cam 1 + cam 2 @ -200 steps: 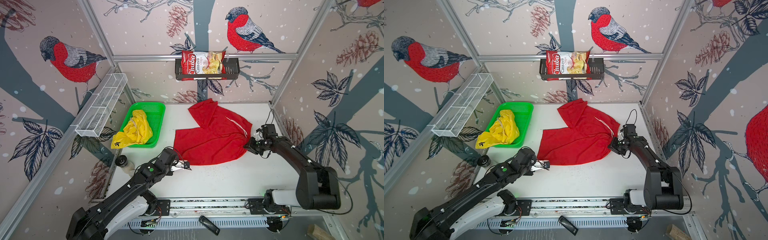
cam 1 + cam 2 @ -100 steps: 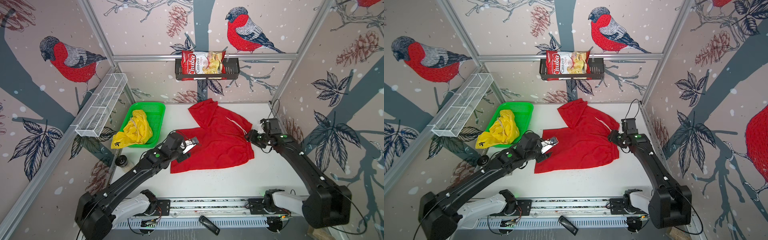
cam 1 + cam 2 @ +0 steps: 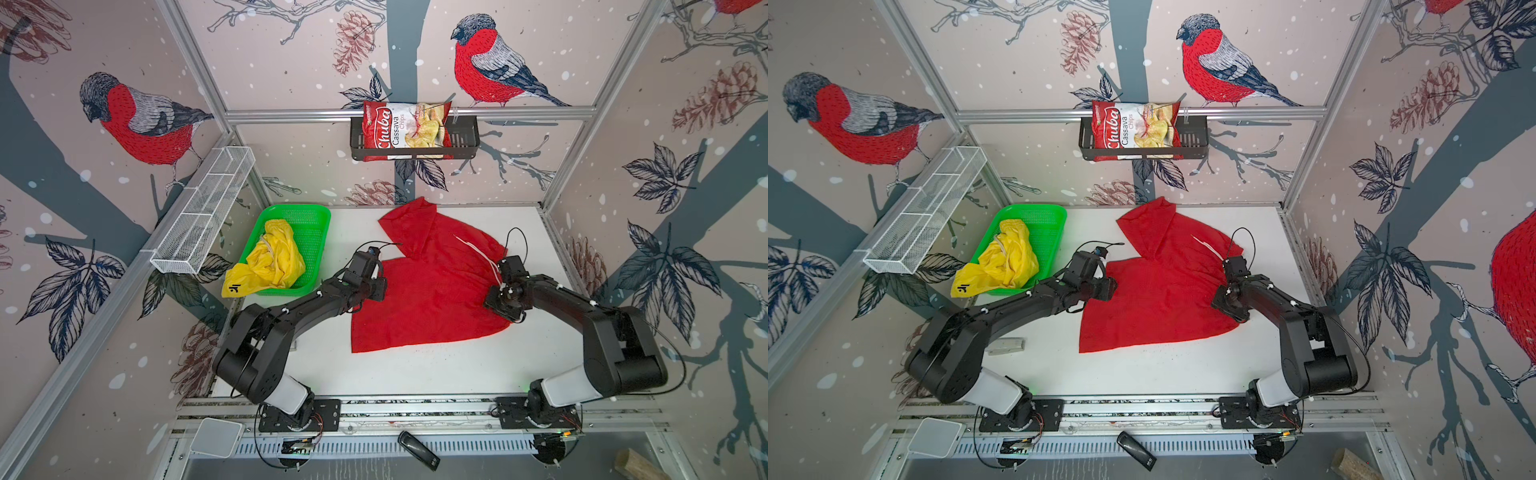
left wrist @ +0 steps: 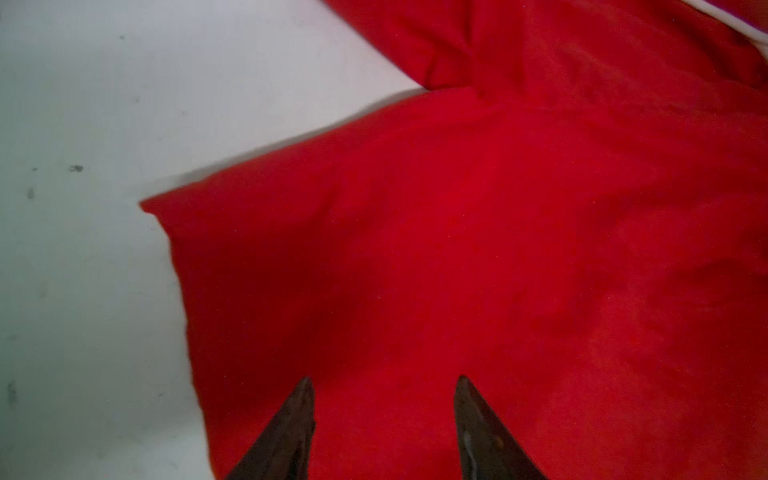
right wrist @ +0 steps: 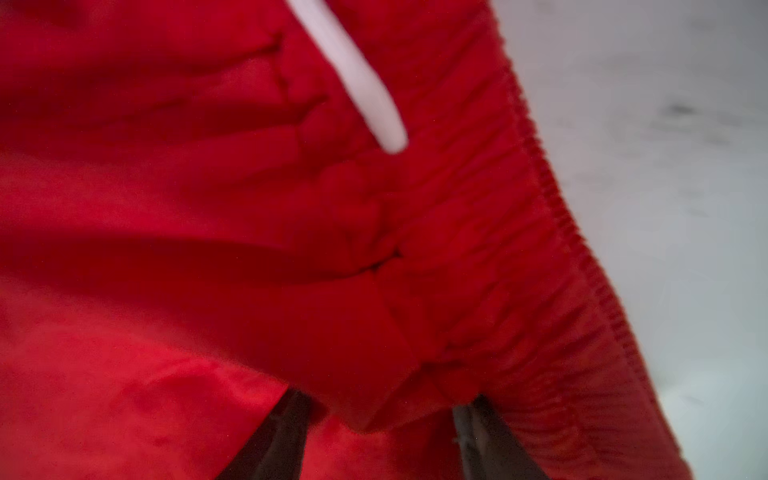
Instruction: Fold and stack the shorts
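Overhead, with 12 o'clock at the back wall, the red shorts [image 3: 428,299] lie spread on the white table [image 3: 415,370], covering its centre. One leg reaches toward 12 o'clock and almost meets the wall. The other leg spreads toward 9 o'clock as a broad flat panel. The same layout appears in both top views [image 3: 1158,299]. A white drawstring [image 3: 473,251] lies across the cloth near the 2 o'clock side.

The left gripper [image 3: 376,286] stands over the 9 o'clock edge of the red shorts. In the left wrist view its fingers [image 4: 305,399] are parted with a clear gap, and only flat red cloth shows between the tips [image 4: 383,380]; they hold nothing.

The right gripper [image 3: 505,303] sits at the 3 o'clock edge, on the gathered waistband. In the right wrist view its fingers [image 5: 286,419] also stand apart. A bunched fold of waistband lies between them and hides their tips [image 5: 384,401], and the drawstring end [image 5: 353,75] lies beyond it.

The yellow shorts [image 3: 272,259] lie crumpled in the green basket [image 3: 313,237] at 10 o'clock on the table. One leg hangs over the basket's 7 o'clock corner, and a small black mark [image 3: 235,288] shows on it.
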Controlling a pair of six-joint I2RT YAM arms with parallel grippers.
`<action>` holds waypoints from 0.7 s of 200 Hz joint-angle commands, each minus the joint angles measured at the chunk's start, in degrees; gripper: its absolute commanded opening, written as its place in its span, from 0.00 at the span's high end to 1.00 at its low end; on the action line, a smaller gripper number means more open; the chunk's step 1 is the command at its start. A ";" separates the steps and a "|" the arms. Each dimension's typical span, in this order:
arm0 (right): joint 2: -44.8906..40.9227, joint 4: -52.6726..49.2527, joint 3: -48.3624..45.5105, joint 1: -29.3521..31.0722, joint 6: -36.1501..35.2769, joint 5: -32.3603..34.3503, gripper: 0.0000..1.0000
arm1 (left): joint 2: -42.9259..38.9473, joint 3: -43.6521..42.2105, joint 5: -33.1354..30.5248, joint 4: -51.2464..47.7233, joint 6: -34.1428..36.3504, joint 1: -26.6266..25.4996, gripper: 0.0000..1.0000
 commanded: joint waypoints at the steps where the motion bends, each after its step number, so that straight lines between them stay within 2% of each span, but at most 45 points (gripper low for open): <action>1: -0.55 -6.52 1.55 0.15 0.49 8.27 0.42 | 1.17 0.80 3.93 4.32 -4.06 0.62 0.47; 16: -2.21 -7.28 4.97 2.07 -0.26 8.56 0.36 | 1.76 0.97 7.73 7.05 -3.99 0.57 0.48; 35: -5.22 -4.83 9.58 7.34 -1.41 7.01 0.36 | 3.38 1.91 10.92 9.61 -5.54 0.64 0.50; 53: -7.06 2.25 10.88 13.05 -1.71 0.77 0.37 | 5.73 2.90 11.40 11.50 -7.46 0.58 0.56; 77: -7.28 16.06 7.04 19.79 1.49 -7.78 0.40 | 9.28 4.11 11.72 12.93 -8.45 0.62 0.60; 91: -5.83 21.50 4.88 23.30 4.40 -9.41 0.41 | 11.48 4.81 10.99 13.28 -8.60 0.92 0.63; 140: 0.77 27.62 -1.73 31.90 9.04 -12.34 0.42 | 18.01 6.04 10.02 14.59 -10.59 3.75 0.66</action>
